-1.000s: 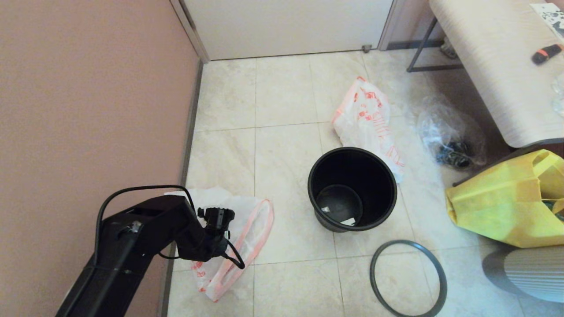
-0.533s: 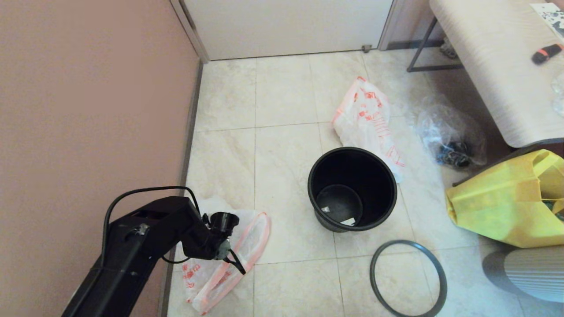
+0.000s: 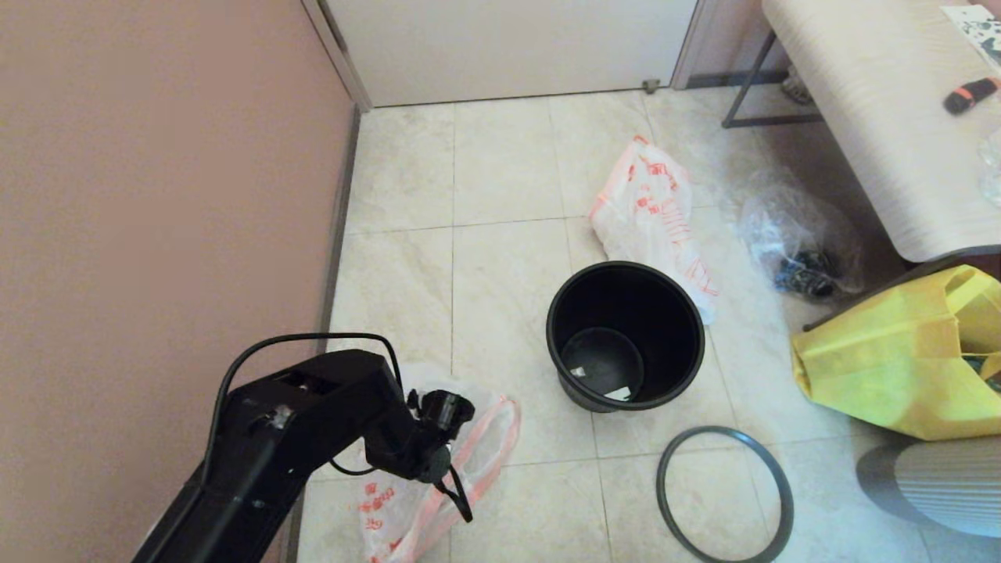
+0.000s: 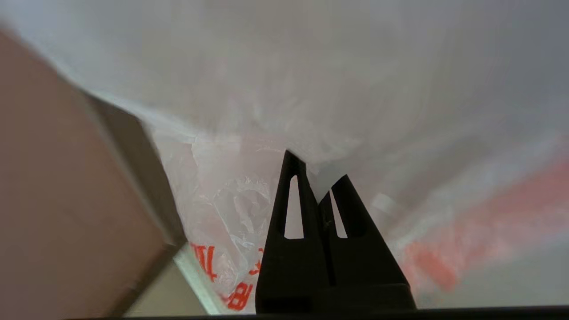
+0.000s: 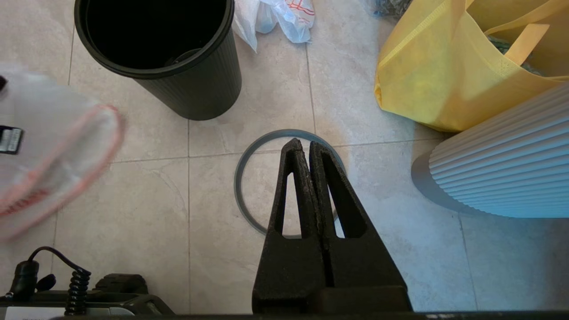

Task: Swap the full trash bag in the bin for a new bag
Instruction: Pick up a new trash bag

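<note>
Left gripper (image 4: 318,178) pinched the new bag (image 3: 477,438) by the wall, left of the empty bin (image 3: 626,336). Right gripper (image 5: 302,146) pressed together, parked. I judged: lift slowly, let it unfurl.

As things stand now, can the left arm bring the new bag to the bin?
Probably yes. The left gripper is shut on the new bag, and only bare floor lies between it and the open bin.
</note>
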{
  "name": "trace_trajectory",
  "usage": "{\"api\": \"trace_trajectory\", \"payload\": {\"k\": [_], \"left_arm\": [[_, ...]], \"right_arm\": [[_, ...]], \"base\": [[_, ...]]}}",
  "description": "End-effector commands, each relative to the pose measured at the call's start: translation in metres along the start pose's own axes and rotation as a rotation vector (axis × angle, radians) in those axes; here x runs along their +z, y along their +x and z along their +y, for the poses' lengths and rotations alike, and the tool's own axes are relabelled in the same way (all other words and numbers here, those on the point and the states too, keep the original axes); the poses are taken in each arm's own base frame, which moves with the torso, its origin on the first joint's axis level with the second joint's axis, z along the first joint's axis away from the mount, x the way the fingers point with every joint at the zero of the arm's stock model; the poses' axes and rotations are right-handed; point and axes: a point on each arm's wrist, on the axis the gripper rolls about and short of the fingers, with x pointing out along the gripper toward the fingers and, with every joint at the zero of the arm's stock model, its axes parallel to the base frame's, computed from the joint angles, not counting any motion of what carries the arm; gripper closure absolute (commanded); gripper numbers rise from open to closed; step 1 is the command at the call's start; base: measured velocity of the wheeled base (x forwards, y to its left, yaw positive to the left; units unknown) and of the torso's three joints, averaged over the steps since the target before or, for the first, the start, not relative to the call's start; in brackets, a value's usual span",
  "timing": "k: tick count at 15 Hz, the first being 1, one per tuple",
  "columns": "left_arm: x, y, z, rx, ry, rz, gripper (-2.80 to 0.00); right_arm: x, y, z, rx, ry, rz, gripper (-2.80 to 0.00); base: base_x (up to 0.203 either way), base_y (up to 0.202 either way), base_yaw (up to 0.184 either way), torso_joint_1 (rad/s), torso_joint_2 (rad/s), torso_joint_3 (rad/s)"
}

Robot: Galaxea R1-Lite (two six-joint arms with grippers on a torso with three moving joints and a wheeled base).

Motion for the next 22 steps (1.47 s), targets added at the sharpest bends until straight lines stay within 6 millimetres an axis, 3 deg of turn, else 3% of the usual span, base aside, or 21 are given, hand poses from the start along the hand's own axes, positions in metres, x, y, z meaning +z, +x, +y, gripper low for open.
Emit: {"api": "trace_trajectory", "payload": {"k": [1,6,8,13,16,17,20,22], "left_arm": [[0.009,-0.033,-0.006,-0.035,0.003,-0.047,0.0],[0.01,-0.074,0.031,0.01,-0.083,-0.051,0.0],[-0.002,-0.092,0.042,-0.012,-0.093,-0.024,0.0],[-0.043,-0.134,-0.004,-0.147,0.043,-0.025,0.0],[-0.057,-0.127,-0.022,-0.151,0.095,-0.01,0.0],[-0.059,-0.123,-0.024,-0.149,0.103,-0.001,-2.8],[-0.056,-0.12,-0.02,-0.173,0.092,0.019,-2.8],[-0.048,-0.128,-0.014,-0.179,0.066,0.0,-2.8]], "right_arm": [[0.0,0.0,0.0,0.001,-0.001,0.001,0.0],[0.0,0.0,0.0,0.0,0.0,0.001,0.0],[0.0,0.0,0.0,0.0,-0.001,0.001,0.0],[0.0,0.0,0.0,0.0,0.0,0.001,0.0],[0.0,0.0,0.0,0.0,-0.001,0.001,0.0],[0.0,0.0,0.0,0.0,0.0,0.001,0.0],[0.0,0.0,0.0,0.001,0.0,0.001,0.0],[0.0,0.0,0.0,0.0,0.0,0.001,0.0]], "base": [[0.0,0.0,0.0,0.0,0.0,0.0],[0.0,0.0,0.0,0.0,0.0,0.0],[0.0,0.0,0.0,0.0,0.0,0.0],[0.0,0.0,0.0,0.0,0.0,0.0],[0.0,0.0,0.0,0.0,0.0,0.0],[0.0,0.0,0.0,0.0,0.0,0.0],[0.0,0.0,0.0,0.0,0.0,0.0],[0.0,0.0,0.0,0.0,0.0,0.0]]}}
